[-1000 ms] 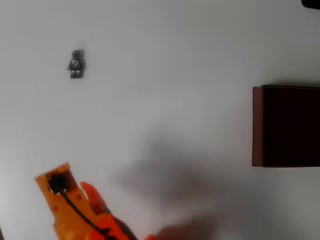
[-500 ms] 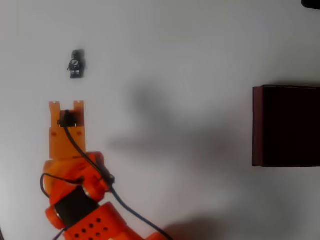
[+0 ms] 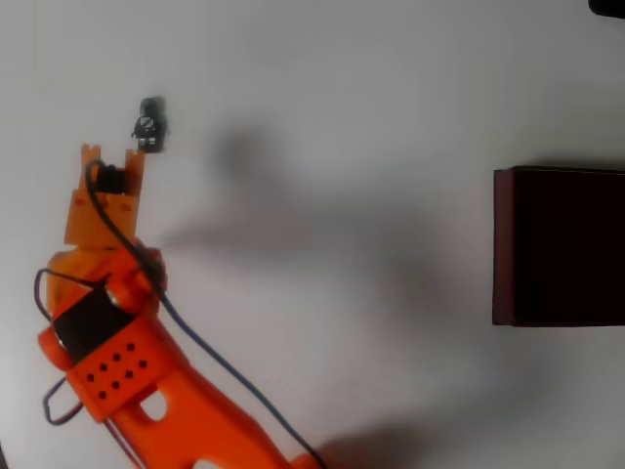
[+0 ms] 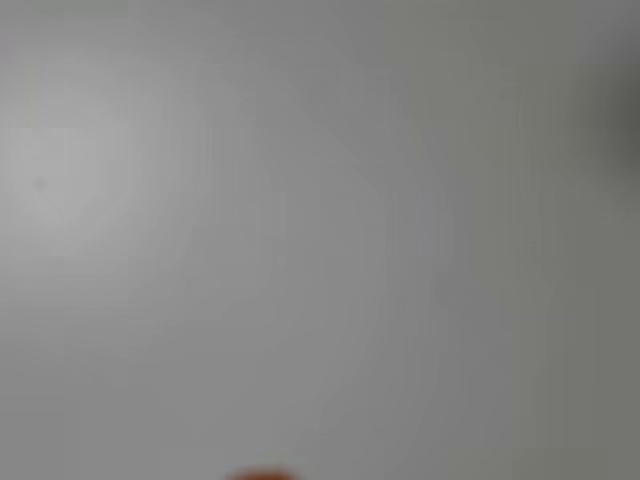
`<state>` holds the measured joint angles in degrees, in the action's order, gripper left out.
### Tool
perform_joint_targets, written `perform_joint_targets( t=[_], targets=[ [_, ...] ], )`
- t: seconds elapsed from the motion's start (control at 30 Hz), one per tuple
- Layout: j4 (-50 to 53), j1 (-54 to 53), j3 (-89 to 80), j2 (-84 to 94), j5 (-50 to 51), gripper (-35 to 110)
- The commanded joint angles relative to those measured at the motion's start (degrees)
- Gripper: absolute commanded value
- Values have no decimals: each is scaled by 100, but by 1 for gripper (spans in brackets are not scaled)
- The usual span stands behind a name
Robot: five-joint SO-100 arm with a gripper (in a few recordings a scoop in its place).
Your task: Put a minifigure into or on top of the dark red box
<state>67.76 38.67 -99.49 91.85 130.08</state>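
White desk [image 3: 342, 78] carrying minifigure [image 3: 149, 124], lying unpicked at 10 o'clock; end effector [image 3: 112, 156] hovering beside it (open, empty); dark red box [image 3: 503, 244] waiting at 3 o'clock.

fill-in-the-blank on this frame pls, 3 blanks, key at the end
1. In the overhead view the minifigure lies on the white table, not in the ____.
2. In that view the box sits at the ____ edge of the picture.
3. The colour of the arm is ____.

Missing words: box; right; orange
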Motion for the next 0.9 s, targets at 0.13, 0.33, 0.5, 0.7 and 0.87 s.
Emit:
perform_joint_targets(
  t=[0.13,0.33,0.5,0.7,0.87],
  targets=[
    [105,-272,1028,-721,-782,20],
    [-167,-536,1063,-967,-1099,20],
    [-308,-466,1292,-1266,-879,21],
    [554,-448,3164,-2593,-1169,21],
    [861,-519,3797,-3067,-1459,21]
  ],
)
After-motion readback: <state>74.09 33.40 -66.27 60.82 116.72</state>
